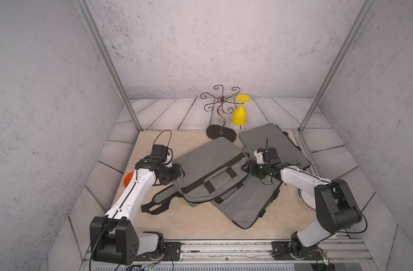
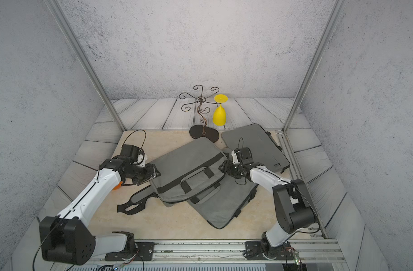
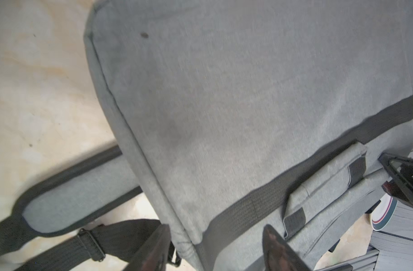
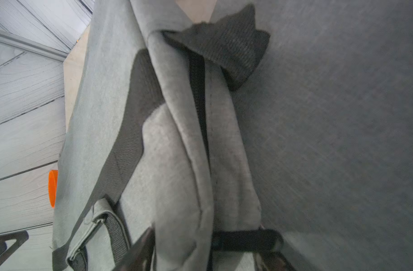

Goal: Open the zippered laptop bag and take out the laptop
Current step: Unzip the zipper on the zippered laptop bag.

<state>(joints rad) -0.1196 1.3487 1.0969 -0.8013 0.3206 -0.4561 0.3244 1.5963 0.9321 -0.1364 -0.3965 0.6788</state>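
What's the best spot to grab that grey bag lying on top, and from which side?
Probably its padded carry handle, taken from above with the jaws across its narrow width. It seems to bow slightly off the flat face of the top bag, leaving an edge to close on; the broad fabric panel gives nothing to pinch.

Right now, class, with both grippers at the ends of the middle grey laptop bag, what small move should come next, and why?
Probably close the right gripper firmly on the end of the laptop bag it straddles; whether it already pinches is unclear. The left gripper is moving open above the opposite end, so nothing else anchors the bag.
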